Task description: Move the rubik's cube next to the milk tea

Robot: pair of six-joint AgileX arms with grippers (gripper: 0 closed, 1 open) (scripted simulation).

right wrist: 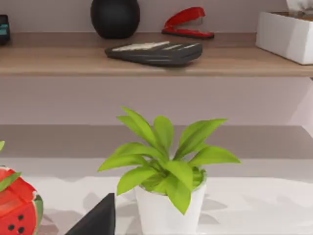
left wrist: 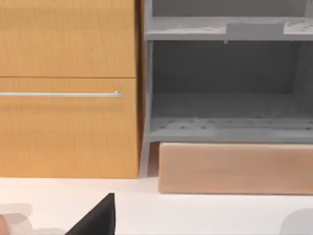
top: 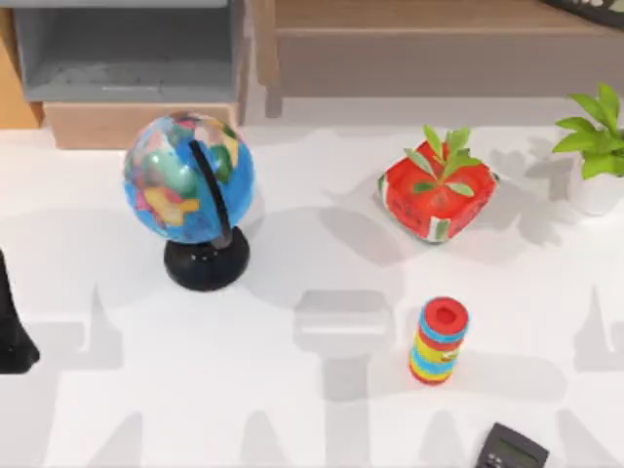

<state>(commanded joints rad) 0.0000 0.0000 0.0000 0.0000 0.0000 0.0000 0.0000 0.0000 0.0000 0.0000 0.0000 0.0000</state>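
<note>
On the table (top: 312, 409) a globe (top: 188, 177) is seen at left, a red watermelon-print pot (top: 436, 198) w/ leaves at right, and a striped cylinder (top: 439, 341) upright nearer the front. Left claw (left wrist: 95, 219) & right claw (right wrist: 95, 218) are partly glimpsed; grip state can't be told.

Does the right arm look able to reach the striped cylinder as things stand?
Probably yes: the striped cylinder stands upright on open table, right of centre, apart from the watermelon planter and the calculator.
</note>
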